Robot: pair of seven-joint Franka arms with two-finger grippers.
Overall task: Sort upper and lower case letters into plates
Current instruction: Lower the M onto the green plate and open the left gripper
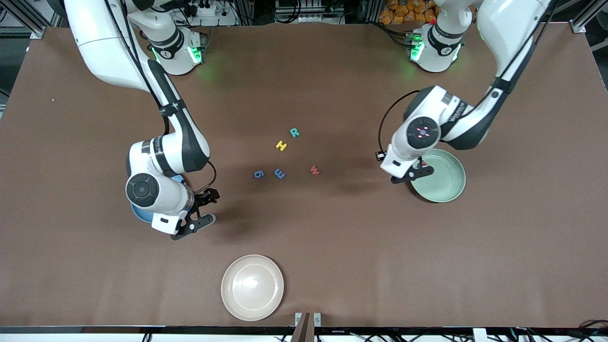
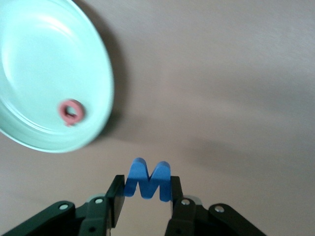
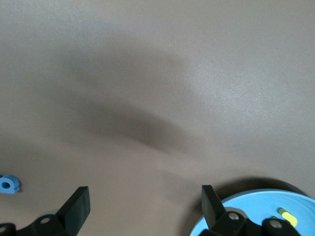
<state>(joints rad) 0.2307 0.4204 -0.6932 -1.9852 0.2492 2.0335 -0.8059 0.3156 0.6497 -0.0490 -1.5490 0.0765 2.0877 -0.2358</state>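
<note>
Brown tabletop fills my front view. Right of centre, my left gripper (image 1: 420,173) hangs over the rim of the green plate (image 1: 444,183), pinching a blue W (image 2: 147,179); a red letter (image 2: 72,112), probably the Q, already lies inside. Next I carry the W over the plate's middle and let go. At lower left, the right gripper (image 1: 202,209) waits wide open and empty beside the blue plate (image 3: 256,216). Mid-frame lie five loose letters (image 1: 281,145).

Blue W (image 2: 147,179) held beside pale green plate (image 2: 29,132) holding red Q (image 2: 72,112).
</note>
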